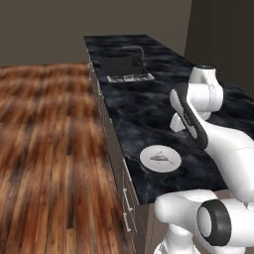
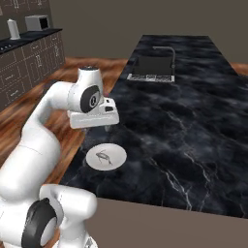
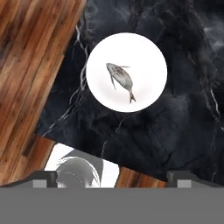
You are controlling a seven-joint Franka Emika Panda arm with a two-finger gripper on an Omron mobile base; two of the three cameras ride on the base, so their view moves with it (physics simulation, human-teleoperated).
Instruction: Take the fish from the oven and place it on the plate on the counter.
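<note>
Small slender dark grey fish [image 3: 120,79] is lying flat on the plain round white plate [image 3: 148,52], roughly centred. Plate is sitting on the glossy black marble-patterned bench [image 1: 149,109] near its front edge (wood floor [image 1: 49,149] just beyond). White arm's end effector [image 3: 112,177] is hovering above the plate, fingers [image 3: 43,178] spread wide, released, gripping nothing. Inset sink [image 2: 152,68] is sitting well apart, farther along the bench.

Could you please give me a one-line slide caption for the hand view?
Fish lies on the white plate on the black counter, open gripper above.
</note>
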